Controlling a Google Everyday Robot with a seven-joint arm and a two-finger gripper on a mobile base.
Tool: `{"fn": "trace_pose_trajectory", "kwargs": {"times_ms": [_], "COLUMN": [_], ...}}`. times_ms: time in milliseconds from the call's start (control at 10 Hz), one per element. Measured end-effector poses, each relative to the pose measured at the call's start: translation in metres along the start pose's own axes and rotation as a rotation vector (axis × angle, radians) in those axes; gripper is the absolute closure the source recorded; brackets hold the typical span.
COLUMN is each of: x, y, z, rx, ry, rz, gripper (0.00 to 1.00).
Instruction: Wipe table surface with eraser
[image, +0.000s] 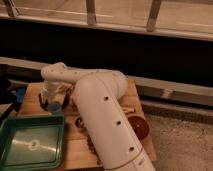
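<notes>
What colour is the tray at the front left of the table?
Green, clearest in the camera view: the tray lies just in front of the gripper, which is over the table surface.

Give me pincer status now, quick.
Pincer: shut, low over the table surface behind the green tray; most likely it holds something.
</notes>
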Motion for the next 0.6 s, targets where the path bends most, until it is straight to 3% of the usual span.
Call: {"fn": "trace_pose_trajectory", "kwargs": {"times_ms": [300, 600], "x": [-0.027, -0.018], "y": [0.019, 0.05], "z": [0.011, 0.032], "rx": [-0.035, -0.079], "ry": [-0.016, 0.012], "rz": [-0.043, -0.104], "gripper": [0.9, 0.9]}}
